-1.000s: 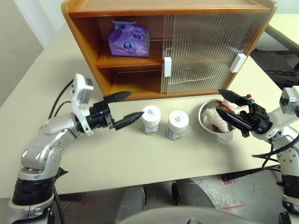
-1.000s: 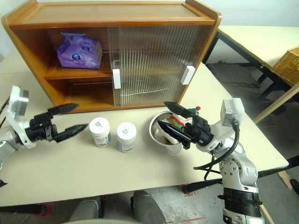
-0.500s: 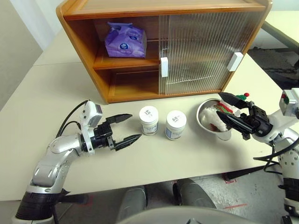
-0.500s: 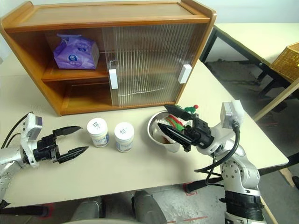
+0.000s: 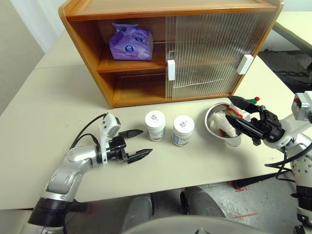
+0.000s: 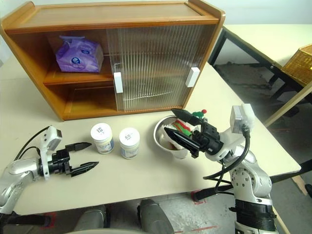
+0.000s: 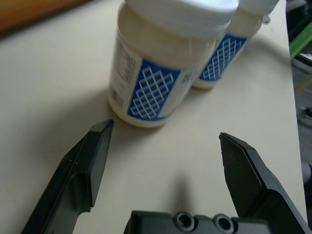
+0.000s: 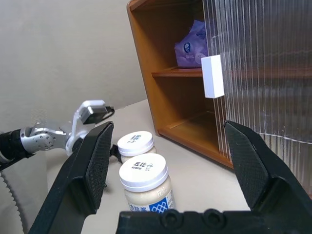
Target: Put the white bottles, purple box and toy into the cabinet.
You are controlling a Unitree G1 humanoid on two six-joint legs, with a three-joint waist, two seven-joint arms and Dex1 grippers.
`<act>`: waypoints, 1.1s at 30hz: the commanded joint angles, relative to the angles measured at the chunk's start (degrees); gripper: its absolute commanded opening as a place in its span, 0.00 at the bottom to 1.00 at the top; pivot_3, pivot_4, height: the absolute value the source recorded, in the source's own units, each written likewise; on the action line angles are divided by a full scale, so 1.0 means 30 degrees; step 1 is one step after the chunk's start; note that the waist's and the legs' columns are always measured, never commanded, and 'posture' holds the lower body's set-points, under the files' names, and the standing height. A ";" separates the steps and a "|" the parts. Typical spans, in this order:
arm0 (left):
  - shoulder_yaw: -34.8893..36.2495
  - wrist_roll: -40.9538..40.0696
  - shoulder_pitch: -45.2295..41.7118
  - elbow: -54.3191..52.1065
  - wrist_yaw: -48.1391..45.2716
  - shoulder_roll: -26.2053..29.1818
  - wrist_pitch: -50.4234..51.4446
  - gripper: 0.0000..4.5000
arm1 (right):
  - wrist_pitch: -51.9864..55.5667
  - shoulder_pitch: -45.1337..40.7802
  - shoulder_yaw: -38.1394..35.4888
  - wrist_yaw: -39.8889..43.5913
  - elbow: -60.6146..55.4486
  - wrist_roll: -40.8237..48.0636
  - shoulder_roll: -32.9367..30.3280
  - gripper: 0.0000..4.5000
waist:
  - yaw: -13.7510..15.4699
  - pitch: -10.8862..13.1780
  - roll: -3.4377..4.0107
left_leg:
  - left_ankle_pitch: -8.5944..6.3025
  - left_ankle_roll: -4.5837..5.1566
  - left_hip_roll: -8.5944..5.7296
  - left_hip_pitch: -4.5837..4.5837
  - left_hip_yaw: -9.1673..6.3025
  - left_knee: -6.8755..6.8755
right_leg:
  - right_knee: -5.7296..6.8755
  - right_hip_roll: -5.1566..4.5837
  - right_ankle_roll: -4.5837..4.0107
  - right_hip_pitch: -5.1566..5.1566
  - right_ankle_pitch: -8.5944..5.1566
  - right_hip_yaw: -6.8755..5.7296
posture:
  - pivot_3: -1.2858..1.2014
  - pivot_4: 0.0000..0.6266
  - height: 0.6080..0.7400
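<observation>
The left gripper (image 5: 138,144) is being held wide open, empty, low over the table (image 5: 44,97) just beside the nearer of two bottles (image 5: 156,125) standing before the cabinet (image 5: 146,48). The right gripper (image 5: 235,117) is being held wide, empty, above the toy (image 5: 225,123) in the bowl (image 5: 213,114). The box (image 5: 130,41) is being kept on the upper shelf.

A pale cream table (image 5: 58,97) stood near a plain light wall (image 8: 63,58). To its right was a second pale table (image 6: 273,41) on dark legs, with a wicker basket (image 6: 300,66) beside it. Below lay a grey floor (image 6: 243,85) with red tape marks (image 5: 241,214).
</observation>
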 commanded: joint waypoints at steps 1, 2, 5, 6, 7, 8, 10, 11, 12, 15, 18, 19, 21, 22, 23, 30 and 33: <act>-0.0546 0.0570 -0.0397 0.0580 0.0297 0.0092 0.0658 0.99 | 0.0236 0.0186 -0.0153 -0.0134 -0.0412 0.0243 -0.0108 1.00 | -0.0030 -0.0002 -0.0005 | 0.0000 -0.0001 -0.0001 -0.0003 0.0007 0.0002 | 0.0000 0.0014 -0.0005 -0.0001 0.0003 0.0000 | 0.46 0.11 1.00; -0.0768 0.1308 -0.0663 0.0935 0.0836 -0.0025 0.0290 0.99 | 0.0225 0.0240 -0.0154 -0.0165 -0.0442 0.0228 -0.0084 1.00 | -0.0051 -0.0002 -0.0005 | 0.0000 -0.0001 -0.0002 -0.0004 0.0015 0.0001 | -0.0001 0.0030 -0.0012 -0.0002 0.0007 0.0000 | 0.46 0.11 1.00; -0.1333 0.2261 -0.1218 0.1692 0.1084 -0.0254 -0.0424 0.99 | 0.0218 0.0335 -0.0136 -0.0286 -0.0553 0.0204 -0.0014 1.00 | -0.0045 -0.0005 0.0000 | 0.0000 -0.0001 -0.0003 0.0001 0.0020 -0.0002 | -0.0002 0.0051 -0.0011 -0.0002 0.0007 0.0000 | 0.46 0.11 1.00; -0.1406 0.2123 -0.1278 0.1754 0.0900 -0.0368 -0.0470 0.99 | 0.0217 0.0360 -0.0136 -0.0315 -0.0580 0.0213 -0.0005 1.00 | -0.0047 -0.0008 0.0004 | 0.0000 -0.0001 -0.0001 0.0004 0.0016 -0.0001 | -0.0002 0.0051 -0.0011 0.0004 0.0007 -0.0001 | 0.46 0.11 1.00; -0.1441 0.2048 -0.1322 0.1800 0.0827 -0.0504 -0.0554 0.99 | 0.0225 0.0381 -0.0132 -0.0355 -0.0619 0.0226 0.0004 1.00 | -0.0049 -0.0010 0.0007 | 0.0000 -0.0001 -0.0004 0.0004 0.0016 -0.0001 | -0.0002 0.0053 -0.0011 0.0004 0.0007 0.0001 | 0.46 0.11 1.00; -0.1442 0.2026 -0.1345 0.1836 0.0825 -0.0606 -0.0636 0.99 | 0.0229 0.0394 -0.0131 -0.0382 -0.0642 0.0238 0.0009 1.00 | -0.0051 -0.0010 0.0008 | 0.0001 0.0000 -0.0007 0.0004 0.0019 0.0000 | -0.0001 0.0052 -0.0011 0.0006 0.0007 0.0003 | 0.46 0.11 1.00; -0.1571 0.2035 -0.1469 0.1885 0.0703 -0.0844 -0.0920 0.99 | 0.0217 0.0476 -0.0120 -0.0453 -0.0730 0.0273 0.0059 1.00 | -0.0051 -0.0010 0.0007 | 0.0001 0.0000 -0.0014 0.0004 0.0019 0.0002 | -0.0001 0.0052 -0.0010 0.0008 0.0008 0.0003 | 0.45 0.11 1.00; -0.1630 0.2088 -0.1559 0.1935 0.0717 -0.0978 -0.1086 0.99 | 0.0216 0.0526 -0.0108 -0.0488 -0.0787 0.0288 0.0084 1.00 | -0.0047 -0.0010 0.0008 | 0.0001 0.0001 -0.0020 0.0004 0.0018 0.0003 | -0.0002 0.0051 -0.0009 0.0010 0.0007 0.0004 | 0.45 0.11 1.00; -0.1717 0.2233 -0.1688 0.2042 0.0766 -0.1105 -0.1335 0.99 | 0.0210 0.0569 -0.0105 -0.0520 -0.0841 0.0298 0.0106 1.00 | -0.0045 -0.0010 0.0008 | 0.0002 0.0002 -0.0027 0.0002 0.0018 0.0003 | -0.0002 0.0052 -0.0007 0.0010 0.0005 0.0003 | 0.45 0.11 1.00; -0.1900 0.2520 -0.2062 0.2512 0.0913 -0.1451 -0.1842 0.99 | 0.0230 0.0613 -0.0122 -0.0570 -0.0909 0.0321 0.0118 1.00 | -0.0075 -0.0010 0.0006 | 0.0003 0.0005 -0.0043 -0.0005 0.0018 0.0006 | -0.0006 0.0050 -0.0001 0.0010 0.0002 0.0009 | 0.45 0.11 1.00; -0.2125 0.2700 -0.2473 0.3156 0.0848 -0.1891 -0.2213 0.99 | 0.0219 0.0612 -0.0052 -0.0474 -0.0912 0.0246 0.0028 1.00 | -0.0146 -0.0010 0.0006 | 0.0003 0.0005 -0.0046 -0.0007 0.0019 0.0004 | -0.0008 0.0052 0.0010 0.0010 -0.0003 0.0011 | 0.45 0.11 1.00; -0.2150 0.2738 -0.2569 0.3318 0.0804 -0.2018 -0.2364 0.99 | 0.0212 0.0616 -0.0015 -0.0400 -0.0916 0.0207 -0.0023 1.00 | -0.0163 -0.0010 0.0007 | 0.0003 0.0005 -0.0046 -0.0007 0.0020 0.0001 | -0.0008 0.0052 0.0014 0.0010 -0.0006 0.0010 | 0.45 0.11 1.00; -0.2195 0.2748 -0.2806 0.3555 0.0803 -0.2282 -0.2536 0.99 | 0.0251 0.0608 -0.0024 -0.0206 -0.0972 0.0323 -0.0091 1.00 | -0.0211 -0.0010 0.0006 | 0.0003 0.0005 -0.0046 -0.0007 0.0019 -0.0001 | -0.0008 0.0054 0.0024 0.0010 -0.0011 0.0009 | 0.45 0.11 1.00; -0.2249 0.2785 -0.2984 0.3687 0.0858 -0.2447 -0.2572 0.99 | 0.0316 0.0580 -0.0081 -0.0149 -0.1022 0.0470 -0.0113 1.00 | -0.0217 -0.0010 0.0006 | 0.0003 0.0004 -0.0047 -0.0008 0.0020 -0.0001 | -0.0009 0.0055 0.0031 0.0011 -0.0015 0.0009 | 0.45 0.11 1.00; -0.2298 0.2822 -0.3111 0.3792 0.0854 -0.2571 -0.2646 0.99 | 0.0364 0.0564 -0.0132 -0.0115 -0.1056 0.0564 -0.0136 1.00 | -0.0218 -0.0010 0.0006 | 0.0004 0.0005 -0.0051 -0.0012 0.0020 0.0000 | -0.0008 0.0056 0.0041 0.0012 -0.0021 0.0009 | 0.46 0.11 1.00; -0.2505 0.2573 -0.3430 0.4370 0.0568 -0.3204 -0.2967 0.85 | 0.0503 0.0692 -0.0164 -0.0172 -0.1102 0.0653 -0.0317 1.00 | -0.0264 -0.0009 0.0005 | 0.0007 0.0009 -0.0083 -0.0007 0.0017 0.0004 | -0.0018 0.0050 0.0082 0.0040 -0.0045 0.0012 | 0.45 0.12 1.00; -0.2695 0.2606 -0.3345 0.4299 0.0325 -0.3196 -0.2631 0.71 | 0.0506 0.0747 -0.0191 -0.0204 -0.1126 0.0646 -0.0348 1.00 | -0.0257 -0.0008 0.0004 | 0.0010 0.0019 -0.0094 -0.0006 0.0007 0.0008 | -0.0023 0.0037 0.0105 0.0058 -0.0059 0.0014 | 0.45 0.12 1.00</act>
